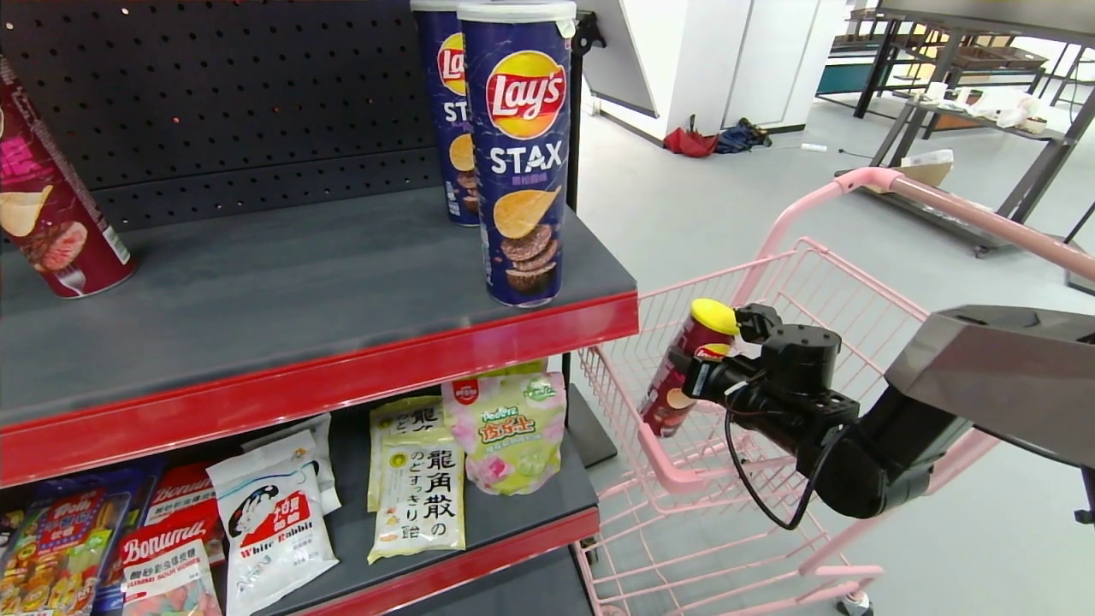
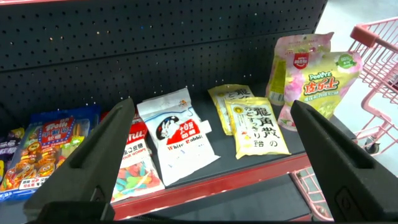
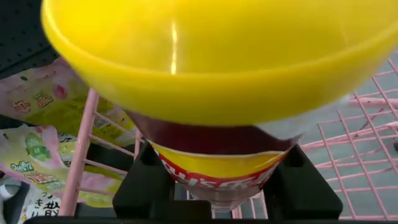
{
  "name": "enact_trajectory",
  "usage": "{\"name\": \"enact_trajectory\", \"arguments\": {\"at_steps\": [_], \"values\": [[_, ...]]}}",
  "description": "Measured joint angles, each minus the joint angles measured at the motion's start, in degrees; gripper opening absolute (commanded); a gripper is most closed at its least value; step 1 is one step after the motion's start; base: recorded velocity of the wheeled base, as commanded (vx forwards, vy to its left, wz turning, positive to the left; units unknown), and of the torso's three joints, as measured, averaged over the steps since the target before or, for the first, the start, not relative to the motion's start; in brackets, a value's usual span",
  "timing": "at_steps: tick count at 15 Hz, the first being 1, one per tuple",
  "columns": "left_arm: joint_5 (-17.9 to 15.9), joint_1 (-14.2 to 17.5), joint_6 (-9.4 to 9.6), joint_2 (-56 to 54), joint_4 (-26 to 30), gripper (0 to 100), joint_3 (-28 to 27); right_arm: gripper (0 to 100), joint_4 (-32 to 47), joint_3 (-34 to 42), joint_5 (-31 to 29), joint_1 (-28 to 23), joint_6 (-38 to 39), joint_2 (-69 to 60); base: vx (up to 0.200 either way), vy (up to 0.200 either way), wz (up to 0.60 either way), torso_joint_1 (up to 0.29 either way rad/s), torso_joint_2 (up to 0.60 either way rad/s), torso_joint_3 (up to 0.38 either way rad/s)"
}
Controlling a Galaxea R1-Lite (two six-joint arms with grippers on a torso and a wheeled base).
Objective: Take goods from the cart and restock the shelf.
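Yellow lid (image 3: 205, 56) of a red can (image 1: 676, 402) sits right up against the right wrist camera. The right gripper (image 1: 703, 370) pinches this can just below the lid, one finger on each side. The can is tilted, lid uppermost, and hangs over the pink cart (image 1: 984, 219) at the end nearest the shelves, lower than the upper shelf (image 1: 299, 282) and apart from it.

On the upper shelf two blue cans (image 1: 522, 154) stand upright at the right end, one behind the other, and a dark red can (image 1: 51, 214) stands at the far left.

The left gripper (image 2: 211, 104) has its fingers spread wide and holds nothing; it faces the lower shelf (image 1: 505, 513). There a white bag (image 1: 274, 522), a yellow bag (image 1: 419, 496) and a green-pink pouch (image 1: 513, 432) lean in a row, with more colourful packets to the left.
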Motion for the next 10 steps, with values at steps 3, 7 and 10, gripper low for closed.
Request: {"name": "enact_trajectory", "arguments": {"at_steps": [3, 7, 10], "values": [[0.0, 0.0, 0.0, 0.0, 0.02, 100, 0.0, 0, 8.75, -3.04, -0.16, -1.41, -2.08, -6.21, 0.0, 0.0, 0.0, 0.0, 0.0, 0.0], [0.0, 0.0, 0.0, 0.0, 0.0, 100, 0.0, 0, 25.83, -9.42, 0.6, -4.41, -7.85, -21.78, 0.0, 0.0, 0.0, 0.0, 0.0, 0.0], [-0.02, 0.0, 0.0, 0.0, 0.02, 100, 0.0, 0, 38.07, -11.0, 0.98, -5.6, -12.67, -35.12, 0.0, 0.0, 0.0, 0.0, 0.0, 0.0]]}}
